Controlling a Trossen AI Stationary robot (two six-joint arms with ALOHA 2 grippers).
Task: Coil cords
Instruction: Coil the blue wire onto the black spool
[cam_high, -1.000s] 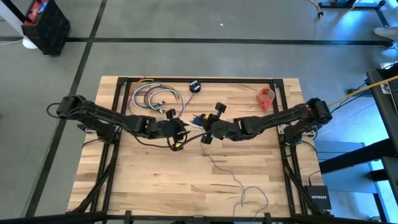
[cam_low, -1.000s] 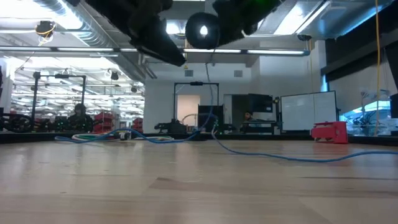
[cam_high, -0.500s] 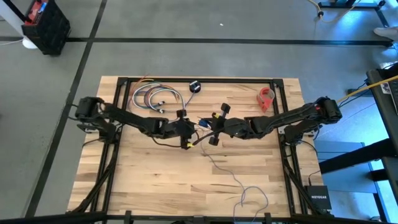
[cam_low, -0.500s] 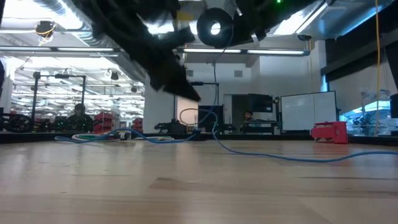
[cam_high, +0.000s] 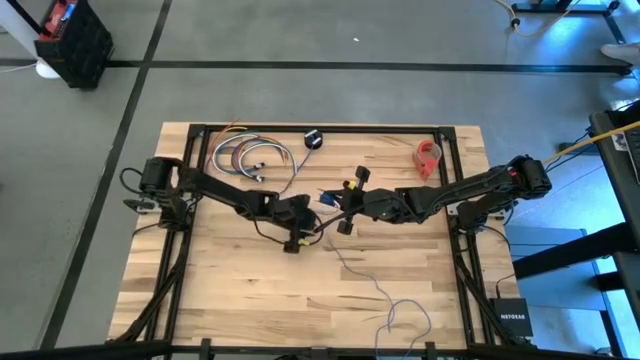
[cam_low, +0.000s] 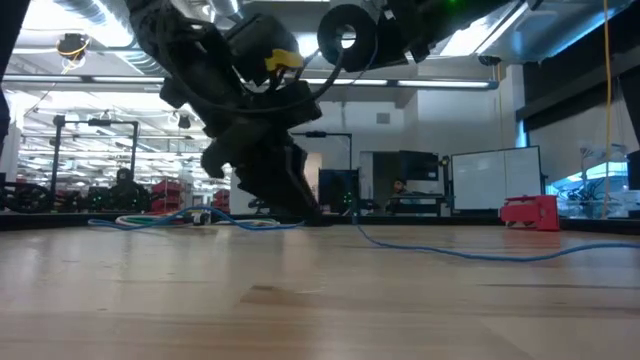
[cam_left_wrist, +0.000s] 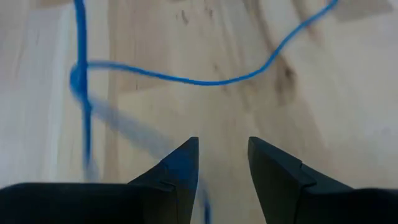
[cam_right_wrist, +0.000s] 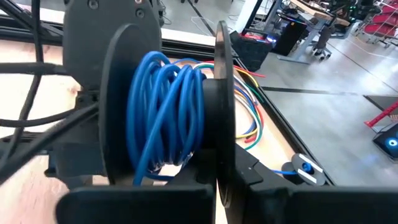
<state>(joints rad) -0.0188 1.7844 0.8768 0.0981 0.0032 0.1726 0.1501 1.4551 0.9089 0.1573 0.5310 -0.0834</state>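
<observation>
A black spool (cam_right_wrist: 168, 106) with thin blue cord (cam_right_wrist: 165, 99) wound on it sits in my right gripper (cam_high: 335, 203), high over the table's middle; it also shows in the low view (cam_low: 345, 38). The cord's loose run (cam_high: 370, 280) drops to the table and trails to a loop near the front edge. My left gripper (cam_high: 298, 235) is open and points down just over the wood (cam_low: 305, 212), left of the spool. In the left wrist view (cam_left_wrist: 222, 163) the cord (cam_left_wrist: 205, 79) lies ahead of its fingers. A blurred stretch passes by one finger; whether it touches, I cannot tell. My right gripper holds the spool from the table's right side, lifted clear of the table. The spool's round faces (cam_right_wrist: 221, 106) stand upright, one toward the near edge. The spool itself hides where the fingers meet it. The cord hangs slack from the spool to the table.
A bundle of multicoloured cables (cam_high: 250, 155) lies at the far left. A small black and blue thing (cam_high: 313, 139) lies at the far middle, a red object (cam_high: 428, 155) at the far right. The cord's loose loop (cam_high: 405, 315) lies by the front edge.
My left gripper has gone toward the table's right and near edge and come down from high up to just above the wood. My right gripper has carried the spool a little toward the right edge.
</observation>
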